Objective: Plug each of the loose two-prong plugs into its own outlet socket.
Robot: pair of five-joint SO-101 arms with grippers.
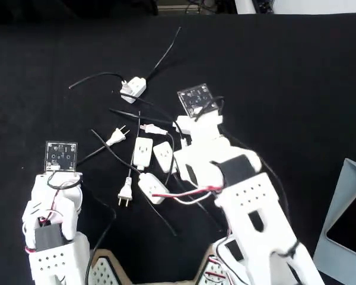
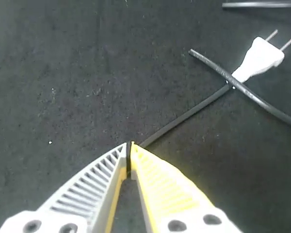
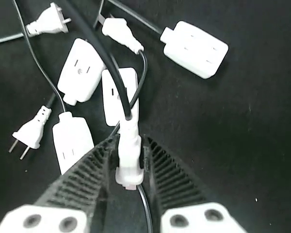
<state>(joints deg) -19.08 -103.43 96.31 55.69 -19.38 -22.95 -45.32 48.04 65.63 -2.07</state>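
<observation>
Several white outlet sockets lie mid-table: one point(image 1: 142, 151) point(image 3: 80, 70), one beside it point(image 1: 164, 155) point(image 3: 119, 94), one nearer the arms point(image 1: 152, 187) point(image 3: 72, 145) and one farther back point(image 1: 133, 88) point(image 3: 196, 41). Loose two-prong plugs point(image 1: 115, 138) point(image 1: 125, 195) point(image 1: 151, 127) lie around them on black cords. My right gripper point(image 3: 128, 141) is shut on a white plug point(image 3: 128, 158), just short of the middle socket. My left gripper point(image 2: 131, 145) is shut and low over the cloth. A black cord point(image 2: 184, 116) from a plug point(image 2: 259, 58) runs up to its tips; whether it is pinched is unclear.
Black cloth point(image 1: 296, 89) covers the table. Black cords point(image 1: 160, 59) cross and trail among the sockets. A grey-blue box point(image 1: 347, 219) stands at the right edge. The right arm's body point(image 1: 237, 178) hides the cloth beside the sockets.
</observation>
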